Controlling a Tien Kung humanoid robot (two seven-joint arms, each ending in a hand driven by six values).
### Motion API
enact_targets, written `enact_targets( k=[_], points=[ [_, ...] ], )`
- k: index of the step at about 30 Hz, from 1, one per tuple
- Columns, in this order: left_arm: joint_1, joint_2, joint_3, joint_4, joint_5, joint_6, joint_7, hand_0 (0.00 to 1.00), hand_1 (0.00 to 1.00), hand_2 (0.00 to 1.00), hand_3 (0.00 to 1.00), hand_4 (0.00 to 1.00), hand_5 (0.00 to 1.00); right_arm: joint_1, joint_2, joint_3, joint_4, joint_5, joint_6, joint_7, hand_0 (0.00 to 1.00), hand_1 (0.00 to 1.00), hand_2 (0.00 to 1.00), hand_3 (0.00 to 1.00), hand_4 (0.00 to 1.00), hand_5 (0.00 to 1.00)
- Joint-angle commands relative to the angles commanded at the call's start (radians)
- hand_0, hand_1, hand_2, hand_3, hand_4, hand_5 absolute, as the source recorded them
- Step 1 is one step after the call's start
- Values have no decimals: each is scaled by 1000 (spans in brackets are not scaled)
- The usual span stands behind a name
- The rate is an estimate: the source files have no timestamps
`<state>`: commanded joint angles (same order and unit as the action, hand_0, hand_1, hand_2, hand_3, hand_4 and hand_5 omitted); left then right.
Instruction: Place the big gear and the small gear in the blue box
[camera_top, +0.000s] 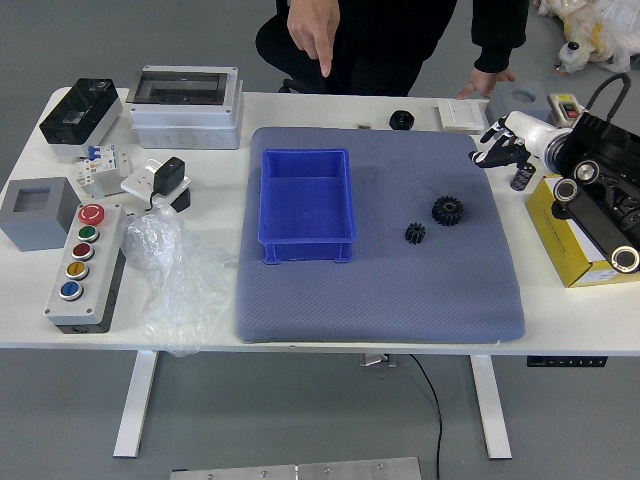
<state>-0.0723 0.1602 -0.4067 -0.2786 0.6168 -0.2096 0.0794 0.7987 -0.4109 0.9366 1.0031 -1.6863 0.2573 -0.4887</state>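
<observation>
2 black gears on the grey mat (380, 300), well apart from the robot's right hand (510, 148). Big gear (447, 210) to the left of that hand and closer to the near edge of the table (215, 175). Small gear (415, 233) farther left and nearer still, just beside the big gear but apart from it. Right hand reaching in above the mat's far right corner, back of the palm upward, fingers loosely spread and stretched toward the left, with 0 things in hold.

Blue box (305, 205) on the mat, upright, left of the gears, with the small gear between box and big gear. 0 gears inside.

Beneath the right arm, a yellow box (560, 250); just off the mat's right edge, near the hand, a dark cylinder (522, 177). Across the table, 1 hand of a person (315, 28) pointing down with 1 finger toward the far edge, the person's other hand (487, 82) at that edge, near a white tray (460, 115).

At left, a control box (98, 262) with 5 coloured buttons, beside a clear plastic bag (175, 270) and near a grey block (38, 205).
</observation>
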Motion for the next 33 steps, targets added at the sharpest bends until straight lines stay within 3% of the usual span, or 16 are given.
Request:
enact_targets(
  k=[23, 24, 33],
  points=[
    [1, -14, 7, 1, -5, 0, 0, 866, 835, 833, 786, 605, 370, 22, 58, -20, -109, 43, 5, 23, 453, 521, 705, 762, 687, 344],
    [1, -14, 6, 1, -5, 0, 0, 866, 837, 833, 786, 605, 370, 22, 60, -22, -114, 45, 7, 23, 410, 506, 709, 777, 694, 321],
    [0, -17, 6, 0, -6, 0, 0, 866, 835, 833, 786, 605, 370, 28, 73, -38, -137, 45, 28, 19, 400, 489, 711, 820, 701, 272]
  ],
)
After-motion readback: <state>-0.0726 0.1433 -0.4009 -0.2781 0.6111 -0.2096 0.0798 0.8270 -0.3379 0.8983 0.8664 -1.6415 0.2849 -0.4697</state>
